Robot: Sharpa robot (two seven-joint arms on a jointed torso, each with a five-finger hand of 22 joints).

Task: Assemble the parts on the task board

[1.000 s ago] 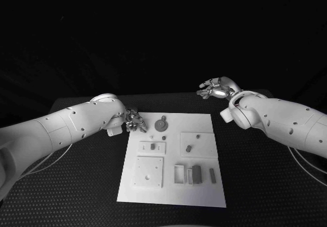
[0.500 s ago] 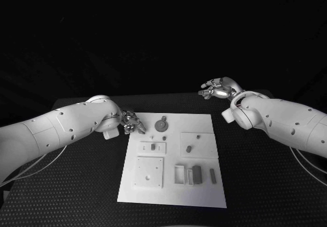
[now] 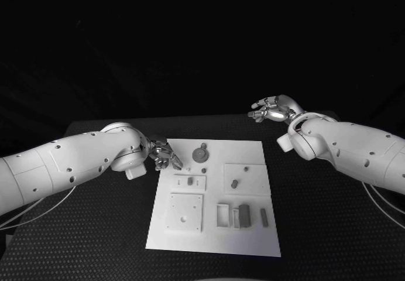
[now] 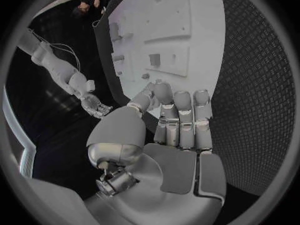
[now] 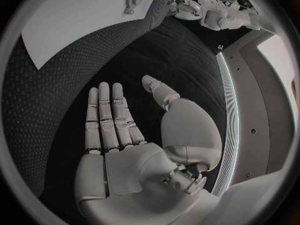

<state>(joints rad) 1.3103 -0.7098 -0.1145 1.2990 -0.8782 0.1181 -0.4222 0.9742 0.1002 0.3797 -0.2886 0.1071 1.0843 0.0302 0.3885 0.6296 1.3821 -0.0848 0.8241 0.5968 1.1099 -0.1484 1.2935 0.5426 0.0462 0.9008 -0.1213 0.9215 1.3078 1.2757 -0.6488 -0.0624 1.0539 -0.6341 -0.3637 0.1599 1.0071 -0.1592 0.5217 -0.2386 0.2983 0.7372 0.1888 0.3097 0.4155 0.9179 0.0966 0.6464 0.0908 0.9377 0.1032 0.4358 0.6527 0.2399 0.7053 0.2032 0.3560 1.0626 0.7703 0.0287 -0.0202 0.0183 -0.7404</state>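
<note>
Looks like a robotics lab or test cell. Black textured table (image 3: 101, 234) in the lower half of the frame, dark unlit backdrop across the whole upper half. White task board (image 3: 218, 193) at centre with machined pockets and small grey parts (image 3: 244, 215). No household or shop furnishings visible.

The small parts (image 3: 244, 215) on the white board (image 3: 215, 234) are too small to identify, and toward 9 o'clock the left hand (image 3: 162, 156) covers the board's far corner.
</note>
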